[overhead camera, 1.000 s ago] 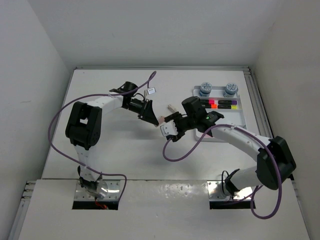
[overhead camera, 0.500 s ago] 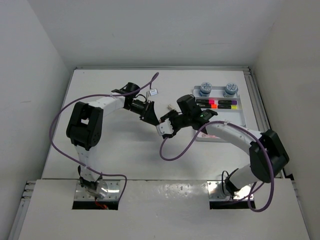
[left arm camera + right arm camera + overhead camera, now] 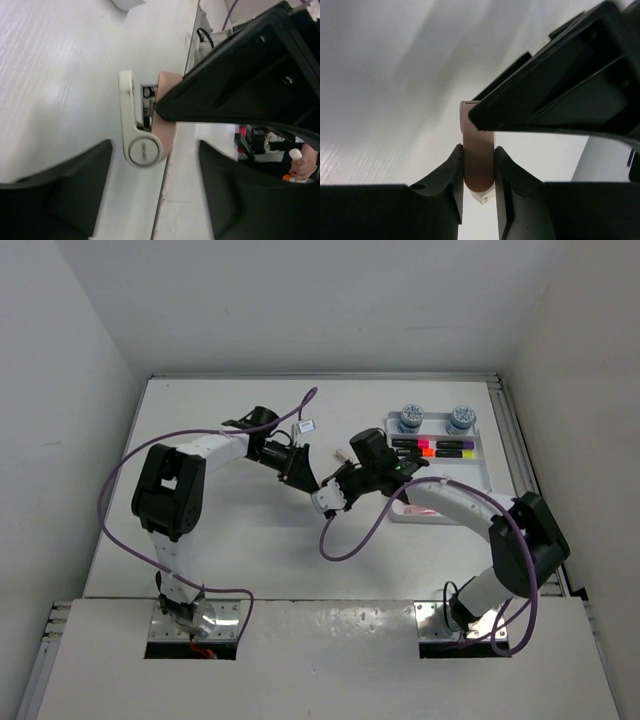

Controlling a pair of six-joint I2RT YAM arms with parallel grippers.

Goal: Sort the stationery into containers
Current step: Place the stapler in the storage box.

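Note:
A pastel pink stub is clamped between my right gripper's fingers, above the table's middle. In the left wrist view the same pink stub sits beyond my left gripper, whose fingers stand wide apart and clear of it. From above, the left gripper and right gripper meet tip to tip left of the white tray. The tray holds two blue-white pots, black markers with coloured ends, and a pink piece.
A small pale stub lies on the table just behind the grippers. The left arm's wrist camera sits further back, by its purple cable. White walls close in the table on three sides.
The right gripper moved left to the left gripper and shut on the pink stub. The left gripper's fingers opened and let go of it.

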